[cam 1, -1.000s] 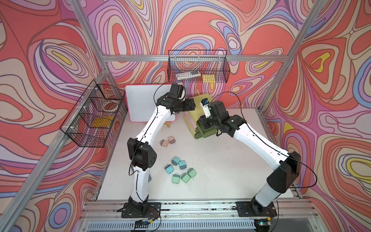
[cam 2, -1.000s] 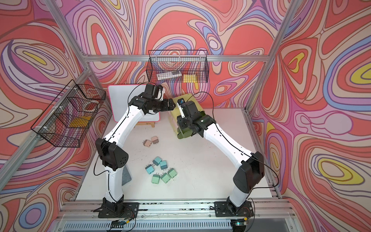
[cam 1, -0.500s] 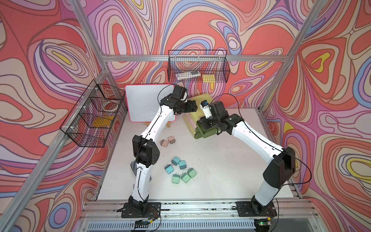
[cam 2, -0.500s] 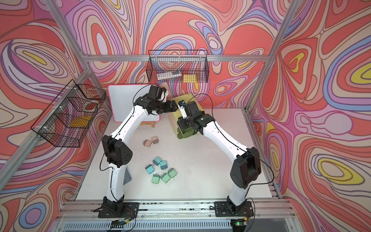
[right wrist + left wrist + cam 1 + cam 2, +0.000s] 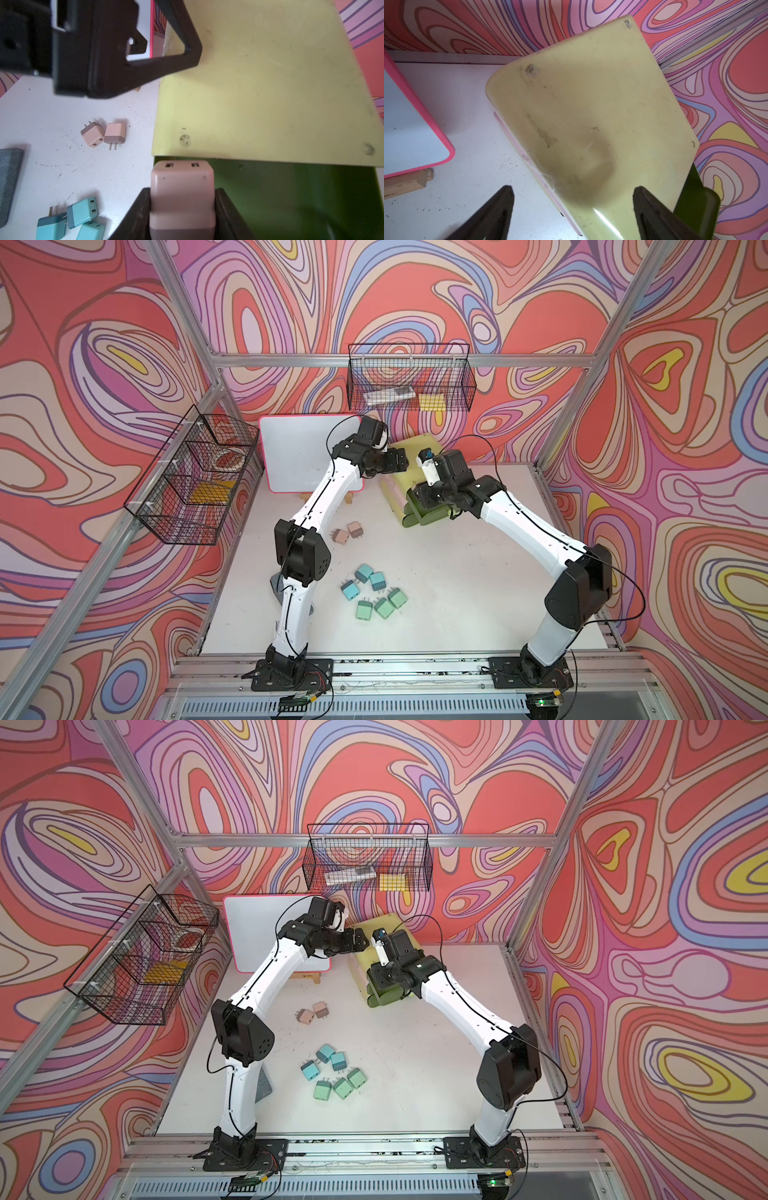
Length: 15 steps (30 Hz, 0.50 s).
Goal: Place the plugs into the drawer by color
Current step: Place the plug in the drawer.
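Note:
The drawer [image 5: 419, 445] [image 5: 390, 926], a pale yellow-green chest, stands at the back of the table with its top drawer [image 5: 291, 197] pulled out, dark green inside. My right gripper [image 5: 428, 497] [image 5: 182, 191] is shut on a pink plug [image 5: 182, 197] at one end of that open drawer. My left gripper [image 5: 399, 460] [image 5: 574, 191] hangs open over the chest's top edge, holding nothing. On the table lie two pink plugs [image 5: 340, 536] [image 5: 92, 135], three light blue plugs [image 5: 364, 572] and three mint green plugs [image 5: 383, 608].
A whiteboard with a pink rim [image 5: 299, 456] leans on a wooden block [image 5: 404, 182] left of the chest. Black wire baskets hang on the back wall [image 5: 409, 383] and the left wall [image 5: 195, 477]. A grey pad [image 5: 8, 182] lies by the left arm's base.
My left arm has moved slightly right, its open gripper still over the chest top. The right gripper still holds the pink plug and has shifted only slightly.

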Tool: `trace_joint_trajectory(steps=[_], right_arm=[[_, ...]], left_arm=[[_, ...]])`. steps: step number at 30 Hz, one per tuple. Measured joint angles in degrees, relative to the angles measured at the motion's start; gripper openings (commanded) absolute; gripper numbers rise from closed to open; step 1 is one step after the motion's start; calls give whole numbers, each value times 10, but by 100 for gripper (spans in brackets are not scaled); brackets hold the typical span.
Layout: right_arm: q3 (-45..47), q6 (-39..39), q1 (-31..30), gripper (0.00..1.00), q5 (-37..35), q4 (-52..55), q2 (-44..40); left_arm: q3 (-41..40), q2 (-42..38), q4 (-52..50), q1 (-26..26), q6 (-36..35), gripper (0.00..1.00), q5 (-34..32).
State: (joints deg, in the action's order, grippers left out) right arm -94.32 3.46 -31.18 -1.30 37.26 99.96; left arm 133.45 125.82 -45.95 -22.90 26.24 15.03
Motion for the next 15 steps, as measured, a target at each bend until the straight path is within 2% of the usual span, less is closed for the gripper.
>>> trace_joint_trajectory(steps=[15], right_arm=[[29,23,0,37,-2,18,4]], left_arm=[[-1,0,0,-2,3,89,0]])
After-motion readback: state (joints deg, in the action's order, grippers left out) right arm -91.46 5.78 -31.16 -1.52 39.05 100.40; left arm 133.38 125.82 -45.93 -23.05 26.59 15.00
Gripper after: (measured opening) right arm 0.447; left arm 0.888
